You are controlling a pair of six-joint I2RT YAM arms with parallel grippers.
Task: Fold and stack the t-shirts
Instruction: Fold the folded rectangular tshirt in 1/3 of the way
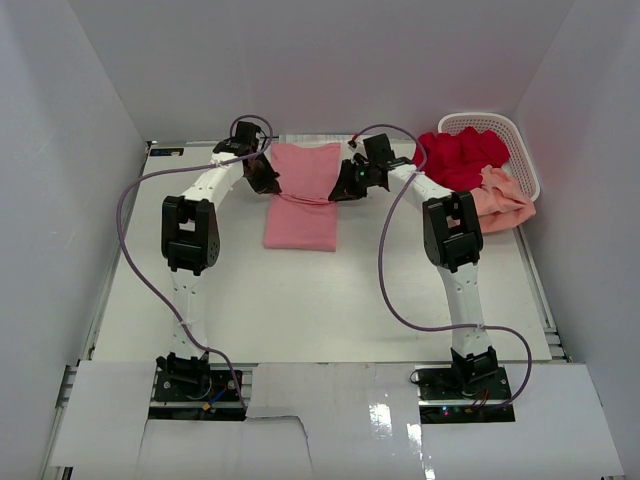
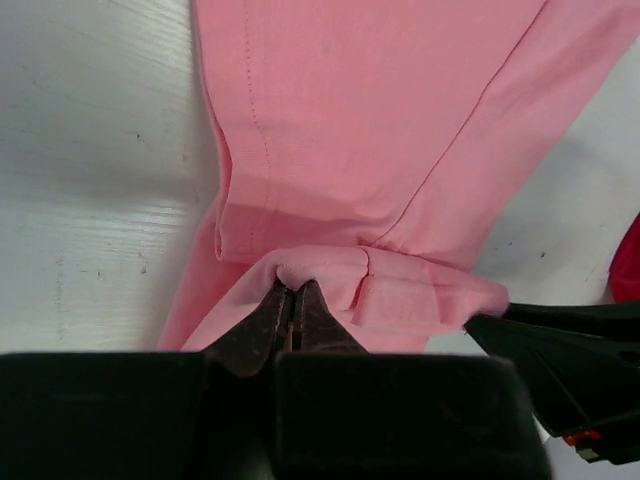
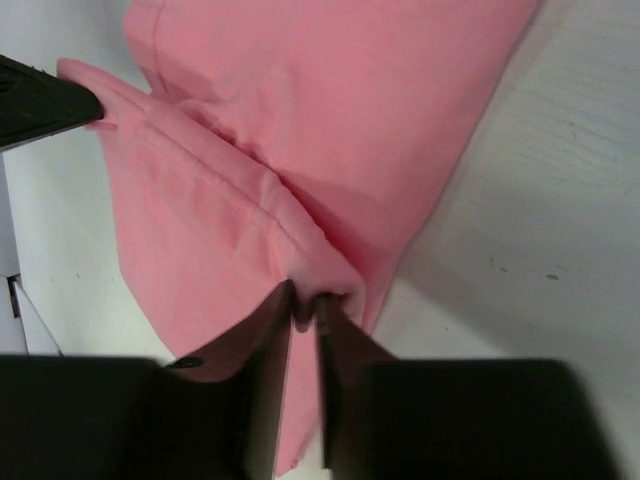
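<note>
**A:** Top external view: where is the pink t-shirt point(image 1: 300, 215) found?

**B:** It is laid on the table point(image 1: 300, 310), well apart from the basket point(image 1: 524, 150), and is already narrowed into a long strip. Its middle is taken up by both arms.

**A:** How are the left fingers point(image 2: 258, 335) set?

**B:** They are pressed tight on a fold of hem at the side farther from the basket. No gap is seen between them.

**A:** And the right fingers point(image 3: 262, 345)?

**B:** They are set nearly together at the side nearer the basket. A thin slit is seen between them, with cloth bunched at the tips. The cloth is gripped.

**A:** Why are both sides held?

**B:** It is judged that the edge is kept level and taut, so that the strip can be halved without a skewed crease.

**A:** What is left to be done?

**B:** The red t-shirt point(image 1: 460, 158) is heaped in the basket, and the peach t-shirt point(image 1: 500, 200) is spilled out at its near side. Neither is folded, so nothing is stacked yet.
</note>
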